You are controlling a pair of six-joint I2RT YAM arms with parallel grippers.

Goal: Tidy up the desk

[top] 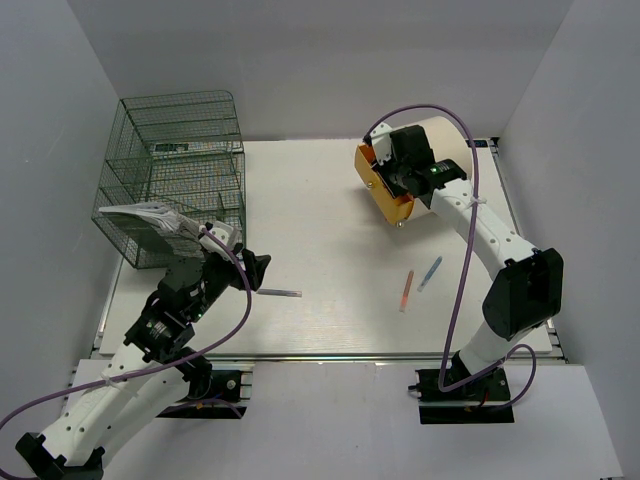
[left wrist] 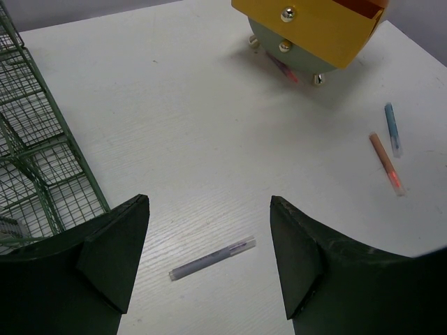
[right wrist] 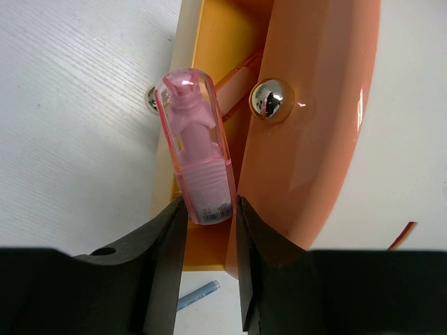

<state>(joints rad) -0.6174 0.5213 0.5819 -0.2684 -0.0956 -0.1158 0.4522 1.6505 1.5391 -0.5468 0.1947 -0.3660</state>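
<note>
Pen [left wrist: 213,258] lies on the desk, well below the wide-open fingers of the left gripper [left wrist: 209,209], long axis nearly finger to finger, probably needs a wrist turn; right gripper [right wrist: 208,206] pinches a pink marker [right wrist: 195,139]

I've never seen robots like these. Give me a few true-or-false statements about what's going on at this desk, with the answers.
1. The right gripper is clamped on a pink highlighter. True.
2. The left gripper is holding the grey pen. False: its jaws stand open, and the pen lies loose on the desk.
3. The orange pen and blue pen are inside the green wire rack. False: both lie on the bare desk near the right arm.
4. The cream cylinder is on the opposite side of the desk from the rack. True.
</note>
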